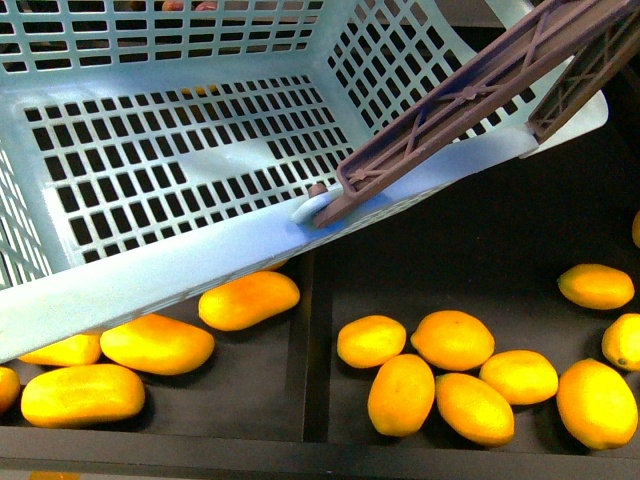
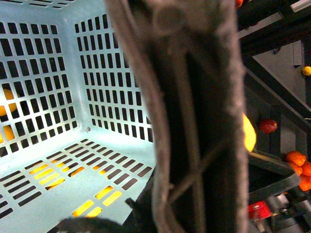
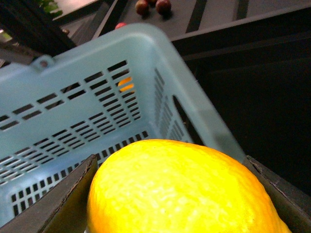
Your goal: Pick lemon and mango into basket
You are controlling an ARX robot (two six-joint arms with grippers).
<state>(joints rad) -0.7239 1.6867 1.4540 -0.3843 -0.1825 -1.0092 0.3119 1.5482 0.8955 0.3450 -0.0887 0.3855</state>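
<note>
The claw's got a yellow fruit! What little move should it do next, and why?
Probably ease forward over the basket rim before letting go. The right gripper is closed on the yellow fruit, and its wrist view shows the open basket ahead of the fruit.

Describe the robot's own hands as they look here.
The right hand has two flat, dark grey-brown fingers with straight edges and matte faces. Of the left hand only a dark, blurred part shows. No cables or markings can be seen.
</note>
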